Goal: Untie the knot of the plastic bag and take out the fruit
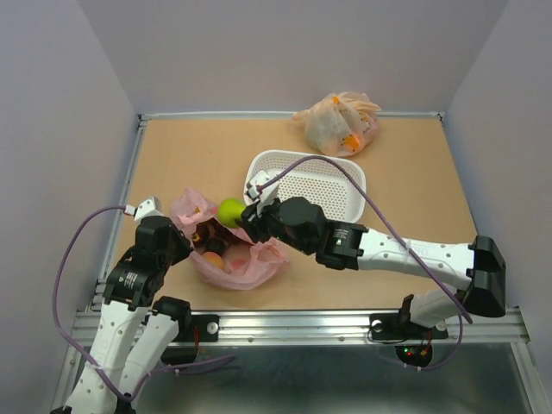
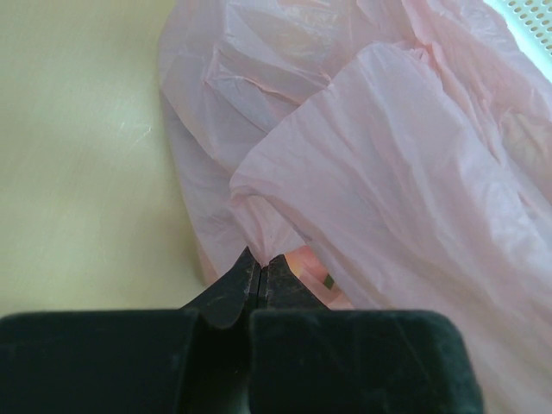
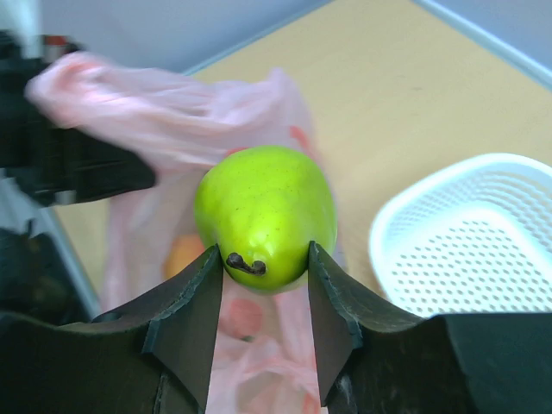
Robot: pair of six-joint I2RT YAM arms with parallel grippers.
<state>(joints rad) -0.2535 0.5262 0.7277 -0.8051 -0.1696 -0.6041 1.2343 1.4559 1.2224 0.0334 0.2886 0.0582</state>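
Nearest the arm bases, the left gripper (image 2: 261, 267) has its jaws pressed together with only a hairline between them, and a fold of the plastic bag (image 2: 388, 172) is pinched at the tips, the thin pink film rising crumpled from that point. In the top view this gripper (image 1: 185, 231) sits at the left edge of the bag (image 1: 259, 263), which lies on the bench (image 1: 216, 147) near the front left with its mouth open upward. Inside it some fruit shows: dark pieces (image 1: 211, 235) toward the left and an orange piece (image 1: 228, 266) nearer the front.

Just beyond the bag's far rim the right gripper (image 3: 266, 257) is clamped on a green fruit (image 3: 263, 207) – a glossy, pear-like piece with a dark stub facing the wrist camera – with one finger against each flank. The fruit is clear of the plastic and held above the bag's far edge; the top view puts it (image 1: 230, 210) between the bag and the basket (image 1: 332, 194). Below it, in the right wrist view, the pink film (image 3: 155, 112) spreads out with the orange piece (image 3: 183, 257) showing through.

The white perforated basket stands just right of the held fruit, near the middle of the bench. Farthest off – at the back edge, right behind the basket – lies an orange-beige bag (image 1: 338, 122), bunched, with orange shapes showing through it
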